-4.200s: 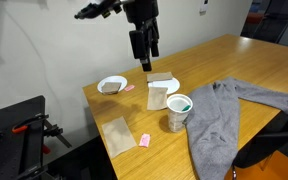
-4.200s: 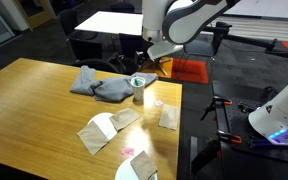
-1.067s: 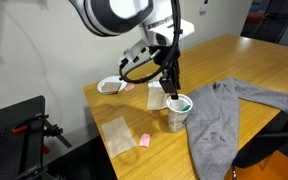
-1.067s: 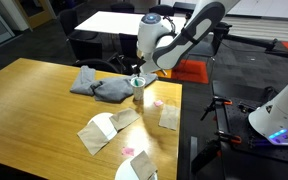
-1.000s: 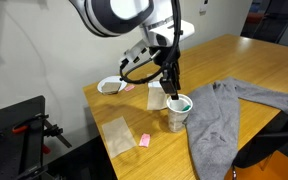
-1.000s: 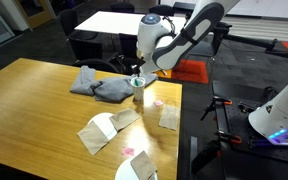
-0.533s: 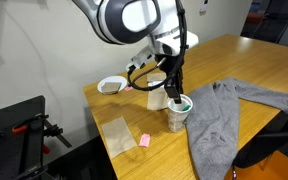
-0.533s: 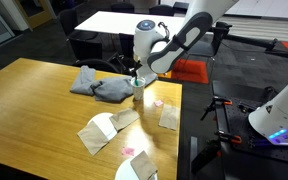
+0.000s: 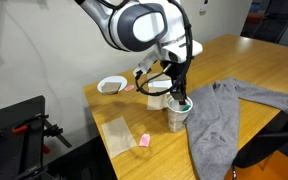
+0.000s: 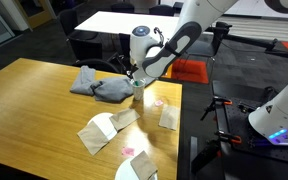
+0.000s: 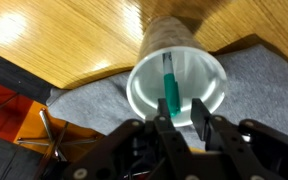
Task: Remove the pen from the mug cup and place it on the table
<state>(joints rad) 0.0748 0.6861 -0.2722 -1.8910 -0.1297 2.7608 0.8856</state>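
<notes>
The whitish-grey mug cup (image 9: 176, 118) stands on the wooden table (image 9: 234, 55) near its front edge, beside a grey cloth. In the wrist view I look straight down into the cup (image 11: 144, 72), and the teal pen (image 11: 171, 88) leans inside it. My gripper (image 11: 182, 122) hangs right over the cup's mouth with its fingertips at the rim. The pen's upper end lies between the two fingers, against the left finger (image 11: 164, 128), with a gap to the other finger. In both exterior views the gripper (image 9: 181, 98) (image 10: 136, 79) reaches down onto the cup (image 10: 138, 93).
A crumpled grey cloth (image 9: 224, 115) (image 10: 94, 86) lies against the cup. Flat white plates (image 9: 111, 85) (image 10: 134, 168) and brown paper pieces (image 9: 117, 133) (image 10: 170, 118) lie nearby, with two small pink blocks (image 9: 144, 140). The table edge (image 9: 99, 125) is close.
The arm has swung in and come down from above the table onto the cup's mouth. The fingers have narrowed around the pen's top.
</notes>
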